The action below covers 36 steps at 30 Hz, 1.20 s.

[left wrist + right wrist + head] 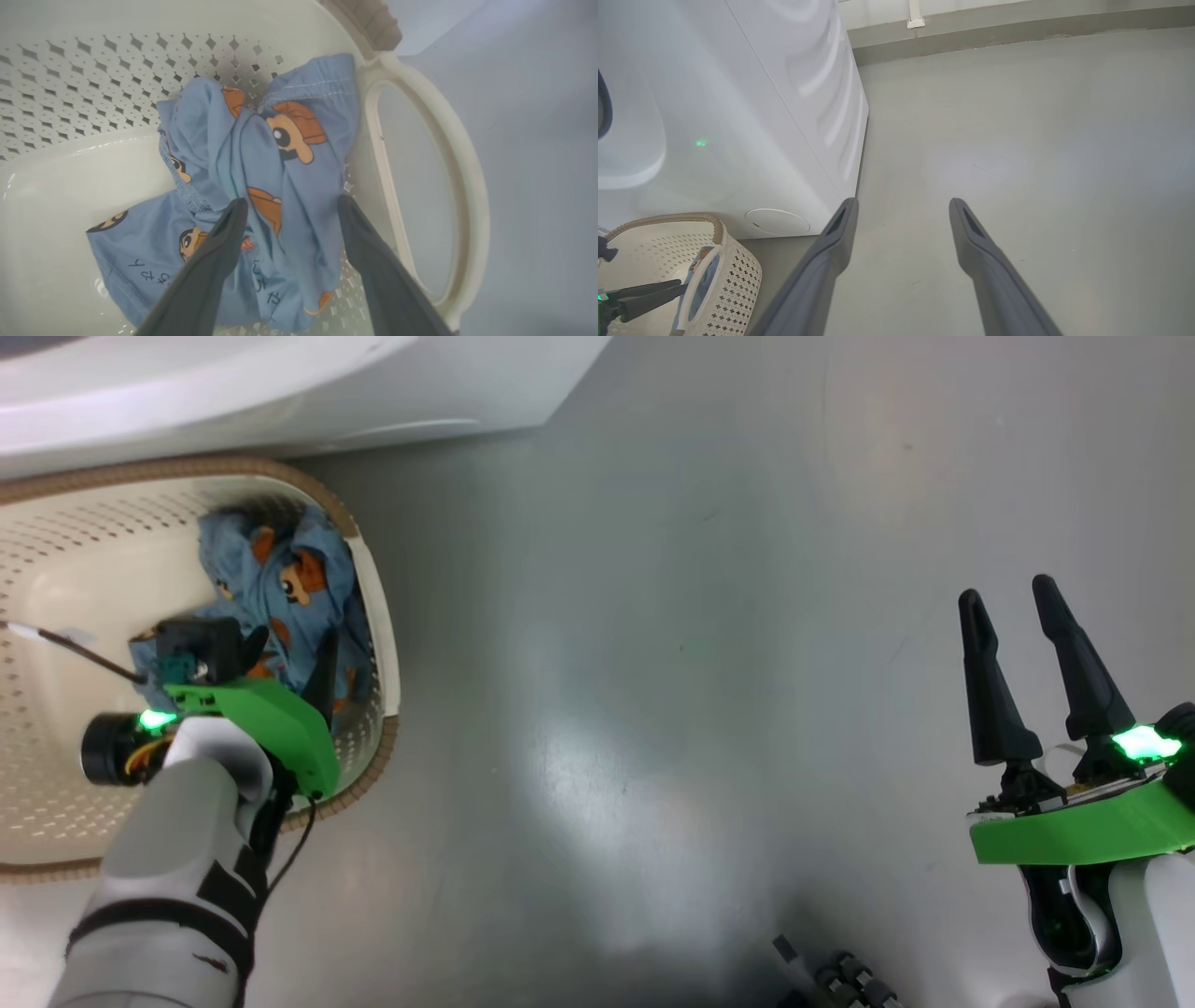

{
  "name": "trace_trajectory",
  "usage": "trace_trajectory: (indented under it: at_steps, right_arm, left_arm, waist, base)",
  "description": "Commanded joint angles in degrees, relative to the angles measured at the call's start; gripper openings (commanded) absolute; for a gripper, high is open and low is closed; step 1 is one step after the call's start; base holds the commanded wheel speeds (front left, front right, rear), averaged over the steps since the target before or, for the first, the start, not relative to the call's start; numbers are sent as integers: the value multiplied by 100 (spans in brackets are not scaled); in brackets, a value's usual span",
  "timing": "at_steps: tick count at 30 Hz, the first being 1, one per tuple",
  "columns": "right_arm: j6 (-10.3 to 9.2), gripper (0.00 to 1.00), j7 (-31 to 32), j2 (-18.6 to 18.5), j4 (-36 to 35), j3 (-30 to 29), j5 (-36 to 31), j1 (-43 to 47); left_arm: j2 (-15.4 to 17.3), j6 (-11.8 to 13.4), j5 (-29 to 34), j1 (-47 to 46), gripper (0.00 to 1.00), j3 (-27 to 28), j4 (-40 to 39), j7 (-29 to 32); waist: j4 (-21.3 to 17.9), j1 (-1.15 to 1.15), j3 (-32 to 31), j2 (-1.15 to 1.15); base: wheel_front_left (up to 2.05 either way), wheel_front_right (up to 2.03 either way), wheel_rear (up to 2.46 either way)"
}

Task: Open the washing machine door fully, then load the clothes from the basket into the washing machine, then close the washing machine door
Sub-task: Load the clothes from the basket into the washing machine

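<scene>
The head camera looks steeply down from high above onto the grey floor (700, 663), with the basket (93, 551) at its left edge and the foot of the washing machine (280, 383) along its top edge. The left wrist camera is above the basket, looking down into it at the clothes (280, 163), with the handle (469, 196) at the right of its view. The right wrist camera is low above the floor, facing along it past the machine's corner to the wall (994, 7). All three views share the basket and clothes.
</scene>
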Motion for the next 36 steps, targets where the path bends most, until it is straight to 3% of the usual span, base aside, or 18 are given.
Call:
trace_trajectory:
  at_steps: [1,9,10,11,12,23,36]
  right_arm:
    - [35,100,-27,-73,-150,89,18,98]
    - [35,100,-27,-126,-198,83,1,86]
    - [35,100,-27,-142,-208,95,-6,87]
    - [35,100,-27,-161,-224,98,-14,88]
    - [35,100,-27,-178,-244,87,-17,94]
    - [35,100,-27,-281,-270,0,-72,166]
    - [35,100,-27,-401,2,-20,-100,526]
  left_arm:
    - [230,-8,-42,-13,100,87,6,-37]
    - [236,-15,-214,-205,100,-76,168,-37]
    - [224,-15,-267,-209,42,-104,185,-37]
    - [221,-15,-310,-212,16,-137,201,-37]
    - [215,-15,-358,-216,0,-166,219,-37]
    - [119,-16,-910,-5,0,-254,-42,-37]
    - [198,-16,-857,1072,0,436,-1336,-37]
  waist:
    - [-81,0,154,0]
    - [-104,0,280,0]
    - [-108,0,273,0]
    - [-109,0,259,0]
    - [-107,0,249,0]
    - [178,0,-229,0]
    - [773,0,-1423,0]
  base:
    - [0,0,0]
    - [0,0,0]
    - [0,0,0]
    - [0,0,0]
    - [0,0,0]
    - [0,0,0]
    - [0,0,0]
